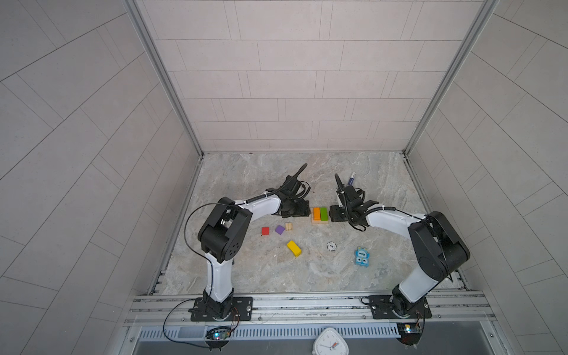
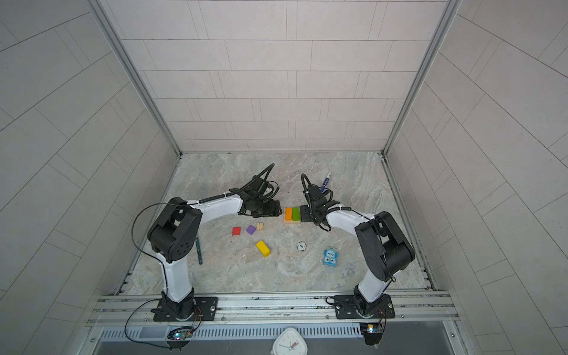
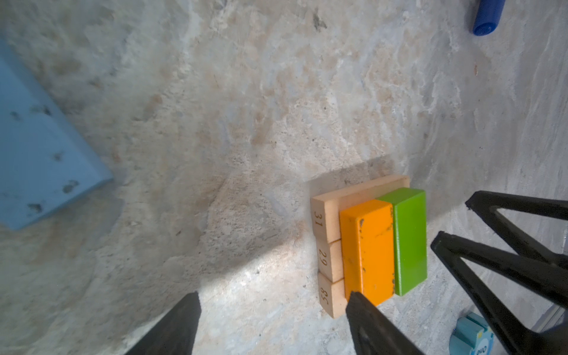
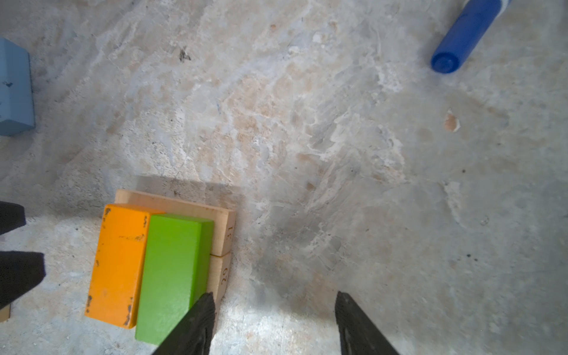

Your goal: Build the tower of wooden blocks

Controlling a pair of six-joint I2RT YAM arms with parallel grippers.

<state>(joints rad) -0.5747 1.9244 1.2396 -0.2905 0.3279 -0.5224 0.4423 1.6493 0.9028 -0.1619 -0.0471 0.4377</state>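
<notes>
The tower (image 1: 319,215) stands mid-table in both top views: three tan bars (image 3: 327,221) as a base, with an orange bar (image 3: 367,249) and a green bar (image 3: 410,236) side by side on top. My left gripper (image 3: 273,299) is open and empty just left of the tower (image 2: 292,214). My right gripper (image 4: 275,298) is open and empty just right of it. A red cube (image 1: 265,230), a purple cube (image 1: 279,229), a striped cube (image 1: 288,226) and a yellow bar (image 1: 294,248) lie loose in front. A blue block (image 3: 40,147) lies left of the tower, hidden under my left arm in both top views.
A blue marker pen (image 1: 351,178) lies behind the right gripper. A blue cartoon-eyed toy (image 1: 361,256) and a small white round chip (image 1: 330,246) sit at the front right. A thin green strip (image 2: 199,250) lies beside the left arm's elbow.
</notes>
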